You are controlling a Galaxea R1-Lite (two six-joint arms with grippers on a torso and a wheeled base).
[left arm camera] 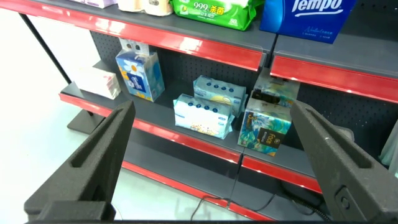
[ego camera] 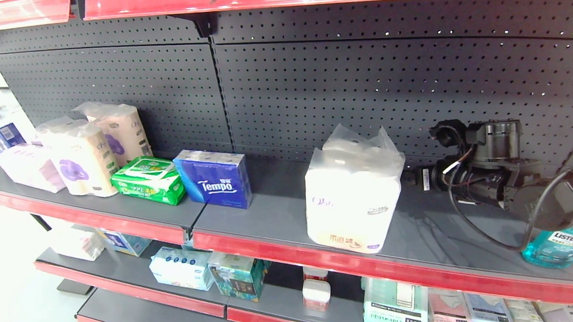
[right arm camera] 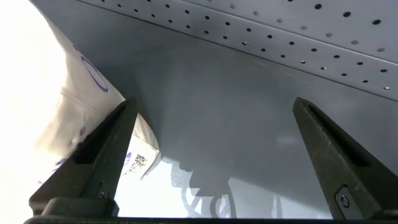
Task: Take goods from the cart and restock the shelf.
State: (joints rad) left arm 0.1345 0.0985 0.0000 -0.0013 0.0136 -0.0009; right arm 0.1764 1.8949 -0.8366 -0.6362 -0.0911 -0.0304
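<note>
A white plastic-wrapped tissue roll pack (ego camera: 352, 201) stands upright on the middle shelf (ego camera: 279, 215), near its red front edge. My right gripper (ego camera: 433, 155) hovers over the shelf just right of the pack, open and empty. In the right wrist view the pack (right arm camera: 56, 124) lies beside one finger (right arm camera: 99, 162), apart from it, with bare shelf floor (right arm camera: 249, 149) between the fingers of the right gripper (right arm camera: 214, 106). My left gripper (left arm camera: 211, 106) is open and empty, in front of the lower shelves.
On the shelf's left part stand tissue packs (ego camera: 80, 157), a green wipes pack (ego camera: 148, 180) and a blue tissue box (ego camera: 214, 178). A mouthwash bottle (ego camera: 560, 245) stands at far right. Lower shelves hold boxes (left arm camera: 208, 106). Black pegboard (ego camera: 360, 78) backs the shelf.
</note>
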